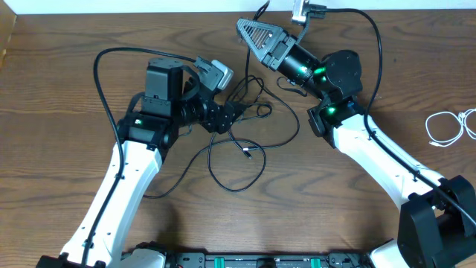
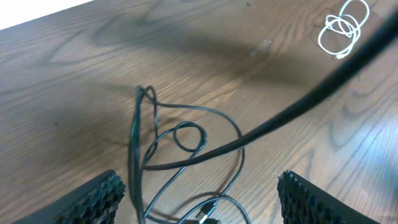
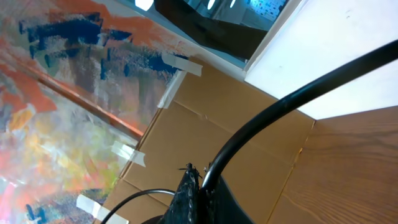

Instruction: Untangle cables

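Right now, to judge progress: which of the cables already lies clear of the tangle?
The white cable, coiled by itself at the far right of the overhead view. The black cables loop over one another at the centre.

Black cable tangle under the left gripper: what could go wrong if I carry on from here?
1. The right gripper is raised and shut, apparently on a strand of the black cable. Pulling higher could cinch the small loop into a knot.
2. The left gripper is open over several crossing strands, so closing there may pinch more than one and drag the whole tangle.
3. A raised strand of the black cable crosses the left wrist view and might snag.
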`<action>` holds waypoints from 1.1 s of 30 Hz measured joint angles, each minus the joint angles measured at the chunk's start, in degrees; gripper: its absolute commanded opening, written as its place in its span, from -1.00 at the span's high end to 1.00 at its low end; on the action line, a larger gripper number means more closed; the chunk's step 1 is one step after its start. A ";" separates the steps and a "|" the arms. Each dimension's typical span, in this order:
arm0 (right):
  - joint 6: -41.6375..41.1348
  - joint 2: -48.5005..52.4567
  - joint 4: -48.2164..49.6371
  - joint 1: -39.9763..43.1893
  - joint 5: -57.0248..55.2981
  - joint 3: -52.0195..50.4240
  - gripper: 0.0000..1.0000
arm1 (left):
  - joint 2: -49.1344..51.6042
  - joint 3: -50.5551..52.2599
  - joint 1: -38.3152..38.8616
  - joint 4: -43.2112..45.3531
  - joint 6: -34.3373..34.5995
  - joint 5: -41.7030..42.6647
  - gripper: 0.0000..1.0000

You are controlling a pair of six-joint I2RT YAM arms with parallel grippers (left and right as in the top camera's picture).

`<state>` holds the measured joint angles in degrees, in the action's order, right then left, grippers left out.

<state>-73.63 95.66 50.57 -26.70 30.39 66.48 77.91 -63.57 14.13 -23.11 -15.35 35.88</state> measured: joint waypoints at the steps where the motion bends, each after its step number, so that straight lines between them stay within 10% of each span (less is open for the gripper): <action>1: 0.04 0.00 0.00 0.00 0.00 0.00 0.98 | 0.00 0.00 0.68 0.15 -0.35 0.02 -0.59; 7: 0.24 0.00 -0.02 0.00 -0.42 0.00 0.98 | 0.44 0.00 5.31 2.27 -4.35 0.17 -0.50; 10: 0.22 0.00 -0.04 0.00 -0.66 0.00 0.98 | 0.87 0.00 6.71 4.31 -5.35 0.20 0.85; 20: 0.22 0.00 -1.88 0.00 -0.92 0.02 0.98 | 1.60 0.00 7.04 6.32 -6.34 -0.20 0.85; 33: 0.20 -0.04 -4.90 0.00 -1.73 0.13 0.98 | 1.95 0.15 7.13 24.52 4.07 19.76 0.85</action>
<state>-73.43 95.61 45.67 -26.70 28.67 66.61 79.85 -63.42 21.26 1.41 -11.29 55.64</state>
